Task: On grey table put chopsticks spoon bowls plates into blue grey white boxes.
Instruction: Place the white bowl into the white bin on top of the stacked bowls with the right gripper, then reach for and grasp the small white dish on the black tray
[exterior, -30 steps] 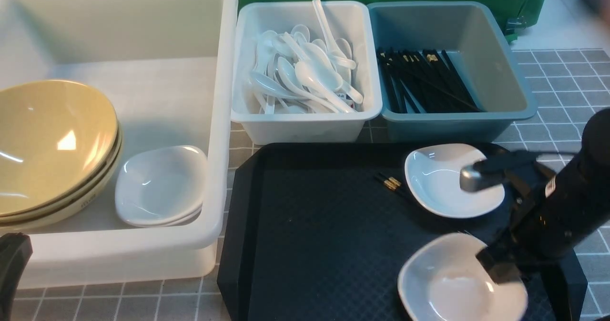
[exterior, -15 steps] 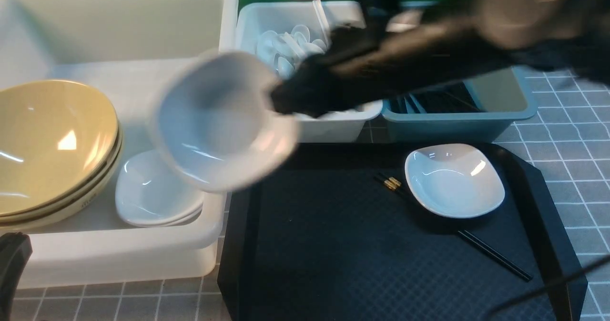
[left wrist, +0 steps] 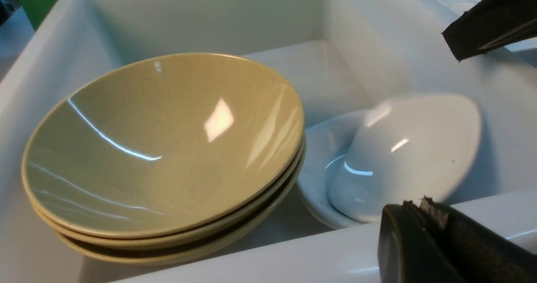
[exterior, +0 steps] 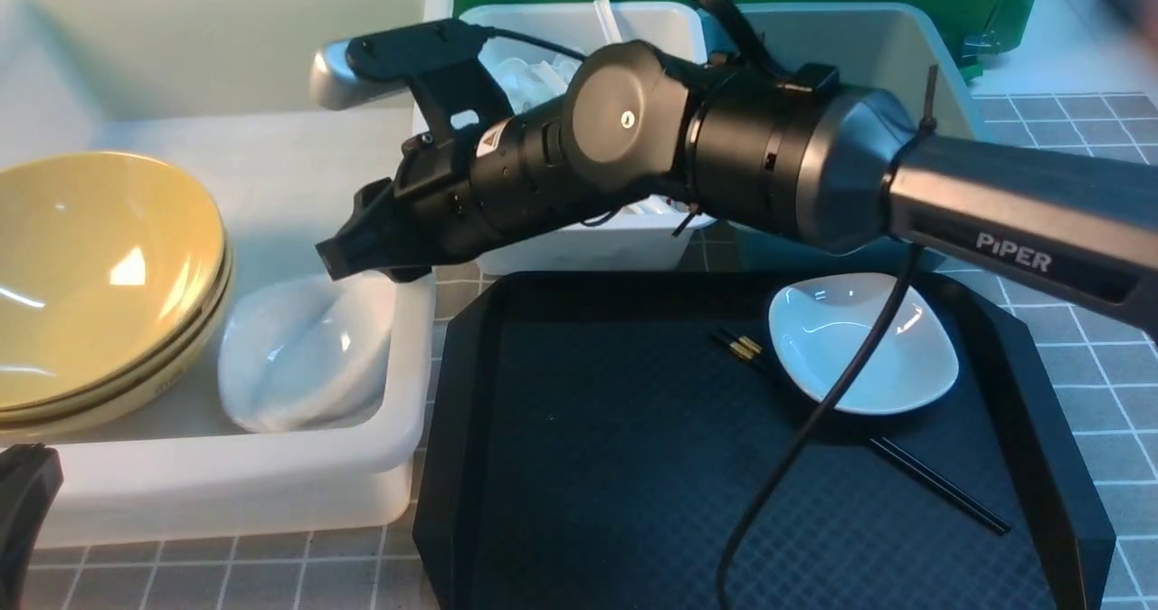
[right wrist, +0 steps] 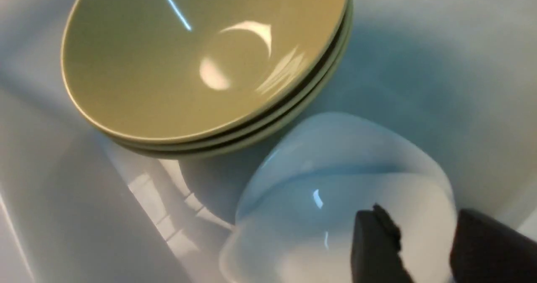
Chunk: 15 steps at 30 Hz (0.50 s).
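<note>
My right gripper (exterior: 330, 262) reaches across over the large white box (exterior: 226, 479), open; its fingers (right wrist: 373, 241) stand apart above a white plate (exterior: 303, 357). That plate (left wrist: 411, 148) is blurred and lies tilted on the stacked plates beside the beige bowls (exterior: 99, 266). Another plate (exterior: 814, 329) sits on the black tray over the black chopsticks (exterior: 746, 349). White spoons (exterior: 534, 76) fill the grey-white box (exterior: 579, 239). My left gripper (left wrist: 419, 203) is shut and empty at the white box's front rim.
The black tray (exterior: 615, 465) lies on the grey table (exterior: 1086, 157) in front of the two small boxes. My right arm covers most of the blue box (exterior: 868, 49). A cable (exterior: 796, 447) hangs from the arm over the tray.
My right arm swung from the tray's near right corner across to the white box with a plate. The gripper has opened, and the plate now lies on the stack there.
</note>
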Each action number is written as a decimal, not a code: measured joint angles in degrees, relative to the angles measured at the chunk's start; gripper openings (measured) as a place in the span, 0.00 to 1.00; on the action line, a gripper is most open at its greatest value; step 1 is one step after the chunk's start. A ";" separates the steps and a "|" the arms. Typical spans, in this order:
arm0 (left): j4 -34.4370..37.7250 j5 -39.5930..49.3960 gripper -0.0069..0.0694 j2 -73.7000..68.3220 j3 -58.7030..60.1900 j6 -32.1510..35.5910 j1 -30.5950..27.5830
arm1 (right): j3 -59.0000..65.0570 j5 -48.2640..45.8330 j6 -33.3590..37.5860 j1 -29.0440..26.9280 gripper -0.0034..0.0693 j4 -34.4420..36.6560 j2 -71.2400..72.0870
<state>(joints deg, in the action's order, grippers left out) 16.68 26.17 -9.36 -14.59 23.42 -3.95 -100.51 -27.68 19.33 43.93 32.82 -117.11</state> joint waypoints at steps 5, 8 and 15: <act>0.00 0.12 0.08 0.00 0.00 0.00 0.00 | -0.07 -10.57 -2.10 -1.72 0.63 -8.57 4.54; 0.00 0.25 0.08 0.00 0.00 0.00 0.00 | 0.56 -21.78 -10.45 -5.38 0.65 -24.28 10.07; 0.00 0.25 0.08 0.00 0.00 0.00 0.00 | 19.66 -27.89 -20.57 -23.17 0.66 -36.01 16.55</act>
<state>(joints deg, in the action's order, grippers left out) 16.68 26.42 -9.36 -14.59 23.42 -3.95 -80.85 -55.57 -1.24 20.77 -3.19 -100.56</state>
